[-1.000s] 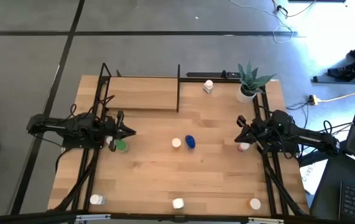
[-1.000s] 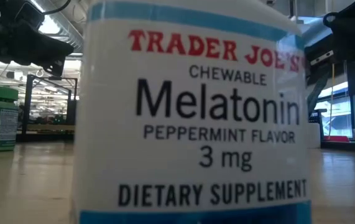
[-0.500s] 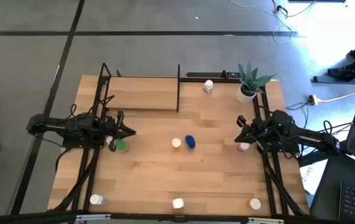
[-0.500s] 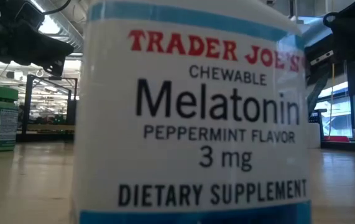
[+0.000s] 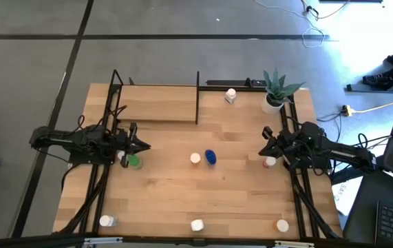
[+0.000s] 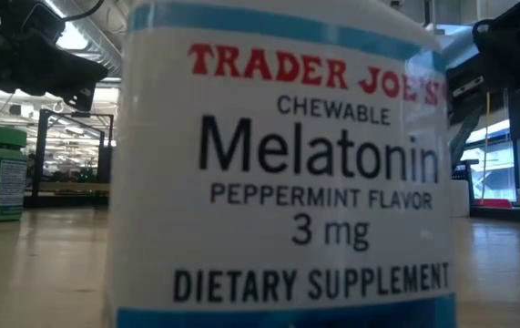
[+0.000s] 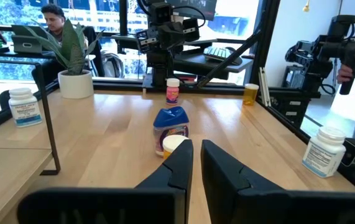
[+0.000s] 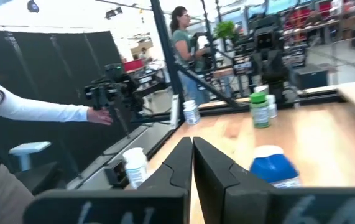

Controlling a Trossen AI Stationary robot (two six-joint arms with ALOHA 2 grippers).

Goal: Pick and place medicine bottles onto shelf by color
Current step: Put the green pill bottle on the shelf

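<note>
Two end effectors of mine hang well above the desk [image 5: 182,186], one at each side, both with their fingers drawn together and nothing held between them. My left end effector [image 5: 143,146] sits at the left side of the desk, pointing toward the middle; a green bottle [image 5: 134,162] stands just beside its tip, next to a small white-capped bottle [image 5: 122,158]. My right end effector [image 5: 264,147] sits at the right side, pointing back toward the middle, with a white-capped pink bottle [image 5: 270,162] just beside it.

The shelf [image 5: 156,107] — a light-wood board between thin black posts — lies at the far left part of the desk, and no bottle is on it. Near the middle of the desk a blue bottle [image 5: 210,157] stands touching or almost touching a white-capped orange bottle [image 5: 195,158]. A white bottle [image 5: 230,96] stands at the far edge, next to a potted plant [image 5: 276,89].

Along the near edge stand three more: a white one [image 5: 106,221] at the left, a white one [image 5: 197,224] in the middle, and an orange one [image 5: 282,225] at the right. The middle one fills the low view — its label reads "Melatonin".

A person's sleeve [image 8: 46,112] and hand [image 8: 100,116] show in the room beyond the desk.
</note>
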